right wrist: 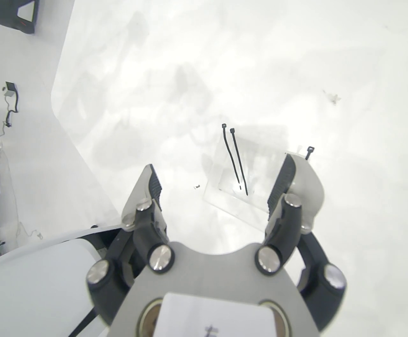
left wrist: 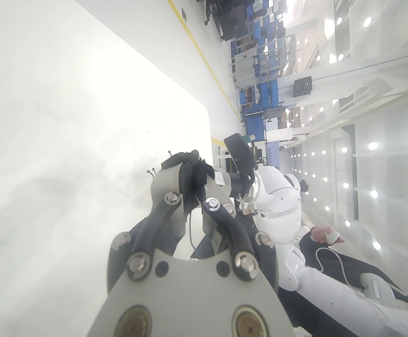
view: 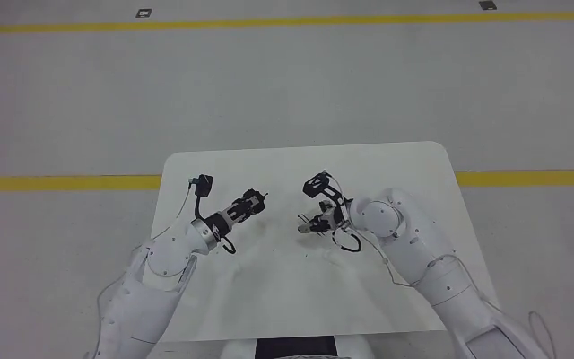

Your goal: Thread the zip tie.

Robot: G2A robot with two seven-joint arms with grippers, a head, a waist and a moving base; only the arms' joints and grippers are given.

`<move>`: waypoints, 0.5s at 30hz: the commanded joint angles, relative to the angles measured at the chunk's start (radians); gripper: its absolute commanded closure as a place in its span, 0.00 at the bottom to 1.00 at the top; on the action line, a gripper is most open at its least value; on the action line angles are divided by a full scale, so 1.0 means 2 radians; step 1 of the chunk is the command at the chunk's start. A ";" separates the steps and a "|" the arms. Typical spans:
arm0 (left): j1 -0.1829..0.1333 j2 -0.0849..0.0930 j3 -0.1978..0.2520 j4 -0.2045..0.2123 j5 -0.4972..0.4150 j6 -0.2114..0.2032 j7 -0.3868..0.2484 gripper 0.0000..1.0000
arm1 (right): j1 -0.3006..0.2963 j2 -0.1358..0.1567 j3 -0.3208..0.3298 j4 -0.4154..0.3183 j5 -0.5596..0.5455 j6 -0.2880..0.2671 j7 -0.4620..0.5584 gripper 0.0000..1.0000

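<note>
Two black zip ties (right wrist: 235, 158) lie side by side on the white table (view: 386, 170), heads pointing away from my right gripper (right wrist: 220, 172). Their tail tips rest over a clear plastic piece (right wrist: 228, 199). That gripper hangs open just above them, with the ties in line with the gap between its fingers. A third zip tie head (right wrist: 309, 150) pokes out behind one right fingertip. My left gripper (left wrist: 191, 172) is shut, pads pressed together; I cannot tell if anything is pinched. Two small zip tie heads (left wrist: 170, 153) show beside its fingertip. In the top view my left gripper (view: 258, 198) faces my right gripper (view: 305, 223) across a short gap.
A small speck (right wrist: 197, 186) and a bit of debris (right wrist: 332, 97) lie on the table. The table's rounded corner (right wrist: 55, 95) is close to the right gripper, with a black box (right wrist: 25, 16) on the floor beyond. Bare tabletop stretches behind both grippers.
</note>
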 commanded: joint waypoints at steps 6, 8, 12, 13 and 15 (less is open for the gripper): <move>0.000 0.000 0.000 0.000 0.000 0.000 0.000 1.00 | 0.003 0.002 -0.004 0.011 -0.001 -0.011 -0.013 0.87; 0.000 0.000 0.000 0.000 0.000 0.000 0.000 1.00 | 0.003 0.002 -0.004 0.015 -0.002 -0.016 -0.020 0.87; 0.000 0.000 0.000 0.000 0.000 0.000 0.000 1.00 | 0.008 0.003 -0.010 0.028 0.000 -0.016 -0.021 0.88; 0.000 0.000 0.000 0.000 0.000 0.000 0.000 1.00 | 0.010 0.003 -0.013 0.030 0.001 -0.016 -0.022 0.89; 0.000 0.000 0.000 0.000 0.000 0.000 0.000 1.00 | 0.013 0.003 -0.018 0.036 0.000 -0.016 -0.022 0.93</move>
